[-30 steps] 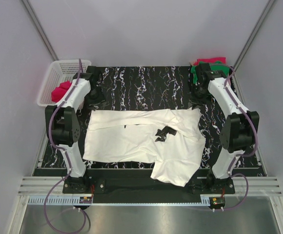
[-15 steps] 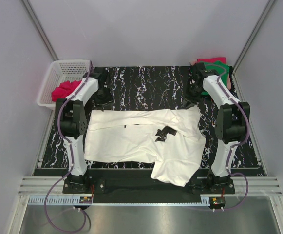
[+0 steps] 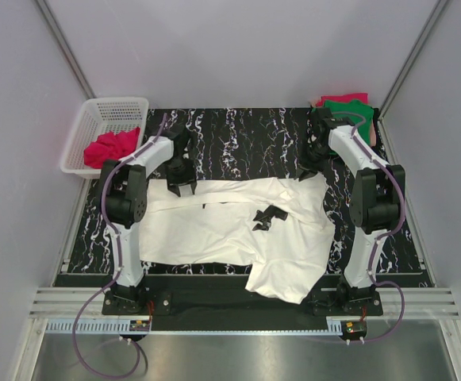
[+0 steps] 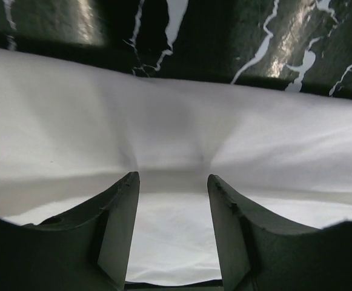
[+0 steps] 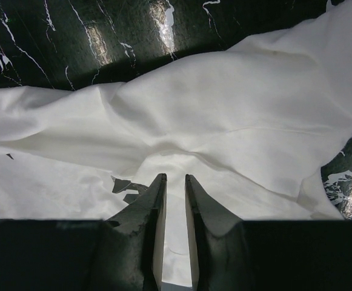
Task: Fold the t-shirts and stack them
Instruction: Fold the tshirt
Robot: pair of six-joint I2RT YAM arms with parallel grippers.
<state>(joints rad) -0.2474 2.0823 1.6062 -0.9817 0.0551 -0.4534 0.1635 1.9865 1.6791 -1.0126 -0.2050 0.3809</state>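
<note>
The white t-shirt (image 3: 230, 226) lies spread on the black marble table (image 3: 246, 135), with one part hanging over the near edge. My left gripper (image 3: 181, 186) is open at the shirt's far left edge, and white cloth lies between its fingers (image 4: 172, 176). My right gripper (image 3: 309, 170) is at the shirt's far right corner, its jaws nearly together above puckered white cloth (image 5: 174, 177). The pinkish-red t-shirt (image 3: 111, 147) lies crumpled in the white basket (image 3: 95, 111). The green t-shirt (image 3: 347, 106) lies folded at the far right corner.
A small dark patch (image 3: 266, 215) shows in the middle of the white shirt, also in the right wrist view (image 5: 125, 185). A red edge (image 3: 333, 98) shows beside the green shirt. Grey walls close in the table on three sides.
Both grippers have come in from the far corners to the white shirt's far edge, the left one moving right and nearer, the right one moving left and down towards the cloth.
</note>
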